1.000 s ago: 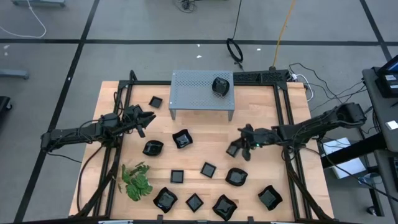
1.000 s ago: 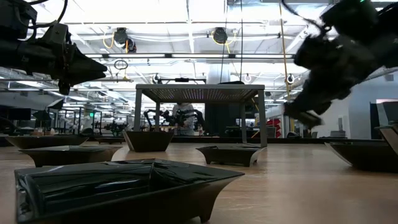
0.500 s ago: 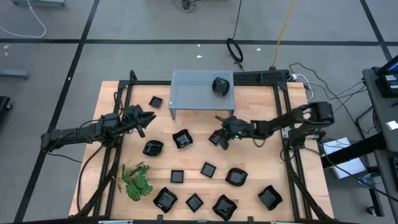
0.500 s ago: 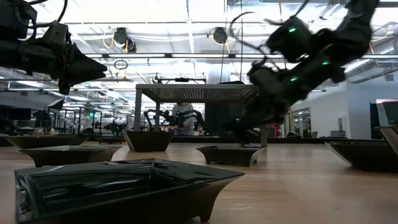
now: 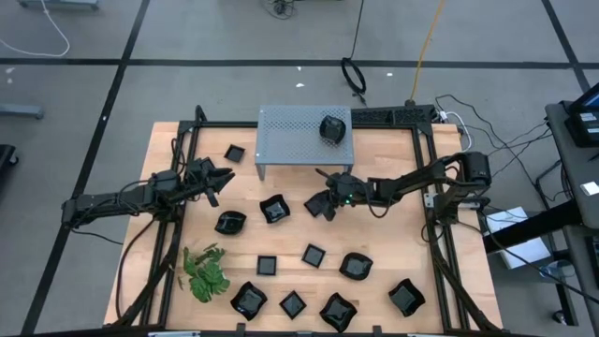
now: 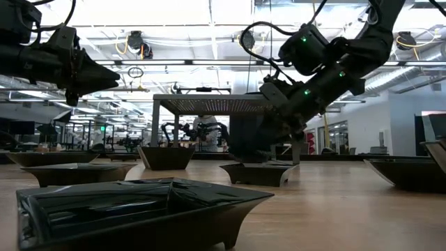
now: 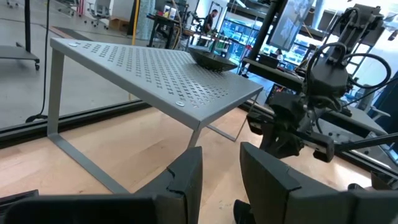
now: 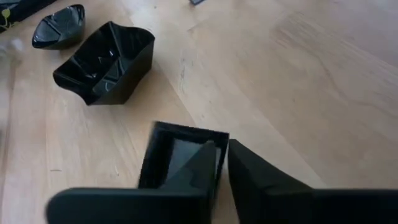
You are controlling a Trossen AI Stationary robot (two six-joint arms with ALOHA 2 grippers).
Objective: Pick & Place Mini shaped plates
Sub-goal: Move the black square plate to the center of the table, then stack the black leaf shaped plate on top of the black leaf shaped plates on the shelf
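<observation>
Right fingers (image 8: 221, 163) sit narrow, pinching the right rim of a small square plate (image 8: 180, 152), its edge caught in the slim gap between them. Whether that grip is firm or just easing off, I can't tell. In the high view the right gripper (image 5: 328, 204) is at centre frame, just below the front edge of the grey perforated stand (image 5: 301, 134), plate at its tip. The plate lies to the left of the finger gap, partly under the left finger, low over the desk (image 5: 412, 248) or touching it; the views don't settle which.

Just left of it in the high view sits a wavy-edged plate (image 5: 273, 209), near but apart. One plate is up on the stand (image 5: 332, 128), toward its right end.

The left gripper (image 5: 217, 178) waits at the left of the frame, fingers (image 7: 186, 177) narrowly parted and holding nothing, aimed toward the stand. The right arm is clearly the nearer one here; my read is a set-down or carry in hand, and the coming move turns on keeping clear of the stand's front edge.
</observation>
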